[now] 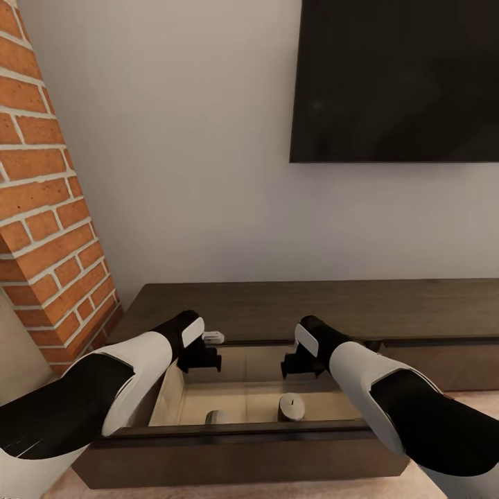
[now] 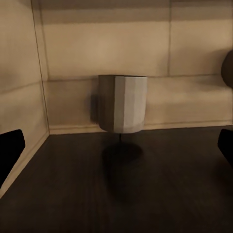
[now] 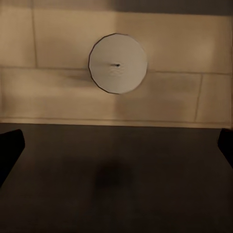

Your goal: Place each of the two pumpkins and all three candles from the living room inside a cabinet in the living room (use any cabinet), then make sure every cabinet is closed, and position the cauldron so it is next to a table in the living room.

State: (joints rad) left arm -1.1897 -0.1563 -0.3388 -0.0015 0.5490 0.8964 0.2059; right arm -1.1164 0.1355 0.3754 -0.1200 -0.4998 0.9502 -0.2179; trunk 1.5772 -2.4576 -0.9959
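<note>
Hovering above the open cabinet (image 1: pixel 208 443) drawer, both grippers, left (image 1: pixel 201 357) and right (image 1: pixel 302 365), appear released; two candles (image 1: pixel 292 407) sit below, apart from either.

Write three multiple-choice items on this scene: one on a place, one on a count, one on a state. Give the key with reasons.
1. Where are the candles?
A. on the cabinet top
B. inside the open drawer
C. on the floor

2. How many candles show in the head view?
A. two
B. three
C. five

3. The left gripper is:
A. open and empty
B. shut on a candle
C. holding a pumpkin

Key: B, they rest on the pale drawer bottom; A, one upright, another by the front edge; A, its fingers are spread with nothing between.
</note>
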